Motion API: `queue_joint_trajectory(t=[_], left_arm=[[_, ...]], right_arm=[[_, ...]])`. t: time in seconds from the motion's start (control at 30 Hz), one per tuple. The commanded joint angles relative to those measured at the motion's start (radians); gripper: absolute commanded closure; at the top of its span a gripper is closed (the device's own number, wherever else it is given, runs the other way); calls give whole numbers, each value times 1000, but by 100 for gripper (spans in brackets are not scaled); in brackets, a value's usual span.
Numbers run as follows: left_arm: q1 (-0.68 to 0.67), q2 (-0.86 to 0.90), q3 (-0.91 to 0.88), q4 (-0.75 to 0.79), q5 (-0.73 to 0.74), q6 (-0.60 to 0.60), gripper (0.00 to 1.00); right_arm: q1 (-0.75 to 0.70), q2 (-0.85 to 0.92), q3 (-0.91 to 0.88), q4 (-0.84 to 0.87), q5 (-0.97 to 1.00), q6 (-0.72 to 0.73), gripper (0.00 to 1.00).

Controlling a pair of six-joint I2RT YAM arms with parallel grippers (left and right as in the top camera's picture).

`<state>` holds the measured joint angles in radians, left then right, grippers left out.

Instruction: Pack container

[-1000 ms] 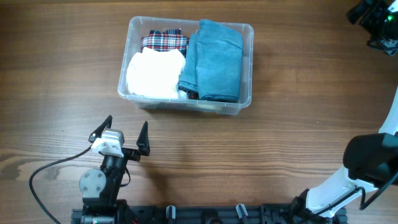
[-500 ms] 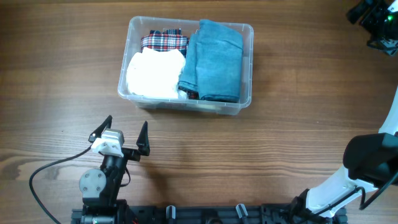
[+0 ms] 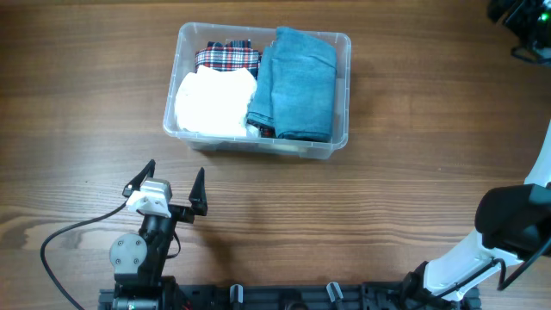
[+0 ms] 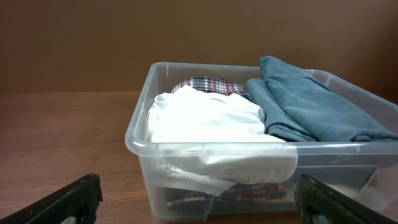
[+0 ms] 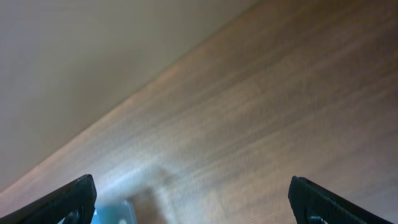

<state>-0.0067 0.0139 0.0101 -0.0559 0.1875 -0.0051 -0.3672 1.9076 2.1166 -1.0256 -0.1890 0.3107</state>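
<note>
The left claw (image 3: pixel 176 169) is hovering low over the near-left part of the tabletop (image 3: pixel 387 215) with its two dark fingers (image 4: pixel 74 200) spreading as wide as they go. It is gripping nothing and touching nothing. In its wrist view it is facing the container's near side. A black cable (image 3: pixel 60 241) is trailing off to the left from its arm.

The right claw (image 5: pixel 194 200) is sitting at the far right corner, well apart from everything else. Its fingers are also standing wide apart and are not holding anything, and in its wrist view only bare wood is lying between them.

The container (image 3: pixel 284 148) is resting flat on the tabletop, just beyond the left claw and a little left of centre. It is a clear rectangular tub with rounded corners and a rim. Folded cloths are filling it:
- A white cloth (image 3: pixel 213 103) is lying in the near-left part, sagging against the near wall.
- A red-and-dark plaid cloth (image 3: pixel 227 57) is showing behind the white cloth at the far left. It is also peeking out beneath the white cloth through the clear wall.
- A folded blue towel (image 3: pixel 297 82) is taking up the right half — it is rising slightly above the rim.
</note>
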Motion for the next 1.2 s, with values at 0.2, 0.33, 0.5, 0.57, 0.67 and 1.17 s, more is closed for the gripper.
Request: queue_joint_trajectory(t=[0.2, 0.33, 0.5, 0.57, 0.67, 1.17], left_arm=[[-5, -8, -5, -4, -10, -2, 0], [-5, -8, -5, -5, -10, -2, 0], [-5, -8, -5, -4, -10, -2, 0], [-5, -8, -5, -4, -10, -2, 0], [-5, -8, -5, -4, -9, -2, 0], [-5, -8, -5, -4, -10, -2, 0]], right_arm=[[170, -70, 2, 19, 175, 3, 0], [314, -161, 2, 16, 386, 3, 0], [475, -313, 2, 18, 503, 4, 0], [502, -367, 1, 18, 495, 4, 0], [514, -465, -58, 51, 479, 3, 0], [459, -1225, -1204, 850, 258, -76, 0]])
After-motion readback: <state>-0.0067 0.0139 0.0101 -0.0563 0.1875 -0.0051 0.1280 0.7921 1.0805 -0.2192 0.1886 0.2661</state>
